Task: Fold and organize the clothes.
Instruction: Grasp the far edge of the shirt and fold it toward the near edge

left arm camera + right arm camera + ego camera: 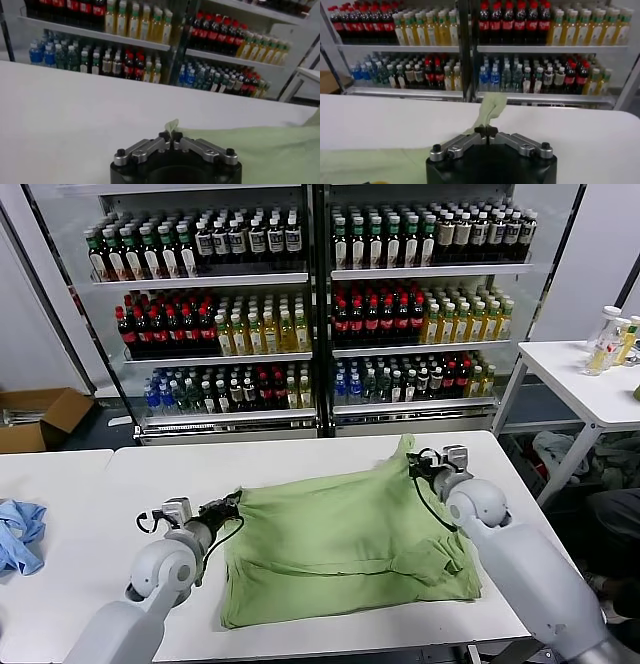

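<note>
- Currently the pale green shirt (345,544) is lying spread on the white table (300,459), long axis running left-right between both arms.
- Left gripper (232,506) is pinching the shirt's far-left corner, fingers clamped on fabric (172,124).
- Right gripper (417,464) is clamping the far-right corner, cloth bunching upward (490,111).
- Both corners sit on the far edge; near hem is lying toward the robot, so a fold likely pulls nearward.
- Blue cloth (20,534) is lying well apart, leftward.
- Bottle shelves (300,294) are standing behind.

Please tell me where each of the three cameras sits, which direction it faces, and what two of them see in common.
Head view: on the head, looking forward and down at the green shirt on the white table; both arms show.
Left wrist view: behind the left end effector, shut on the shirt.
Right wrist view: behind the right end effector, pinching fabric.
All share the bottle shelves.
</note>
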